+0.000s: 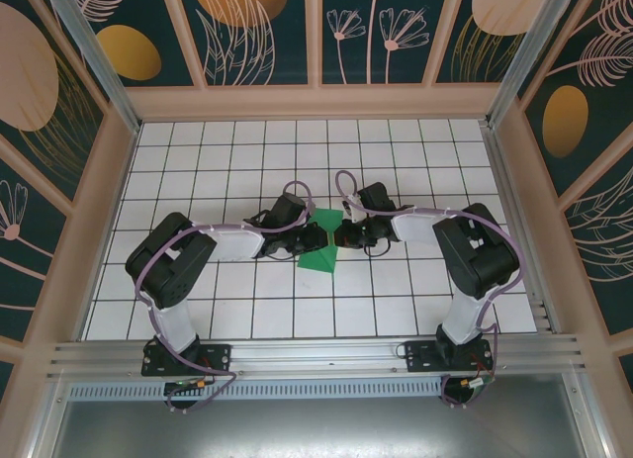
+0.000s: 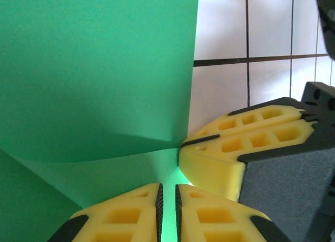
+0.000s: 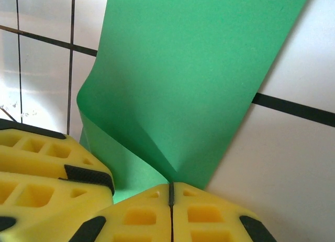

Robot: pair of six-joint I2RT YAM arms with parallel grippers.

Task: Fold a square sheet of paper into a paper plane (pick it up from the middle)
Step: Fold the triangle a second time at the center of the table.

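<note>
- Your sheet (image 1: 318, 250) is at the middle of the worktop (image 1: 198, 151), between the two grippers. It is bowed and creased rather than lying flat. I cannot tell whether its near edge touches the tiles.
- The left gripper (image 2: 167, 203) has its fingers slightly apart, with a sliver of green showing in the slit, so it is not yet clamped on the sheet.
- The right gripper (image 3: 170, 192) has its fingers pressed tight on the sheet, and a soft crease runs up from the pinch. The two grippers sit just beside each other at one spot.
- By my reading, you are at the pick-up from the middle, with the first centre fold about to form and no dart shape yet.
- The next move calls for both pinches to travel together, so the paper neither tears nor slips. The halves should then be brought edge to edge before any pressing.
- Both arms reach in from their bases with elbows out to the sides. Their forearms turn inward and the wrists meet low over the centre tiles.
</note>
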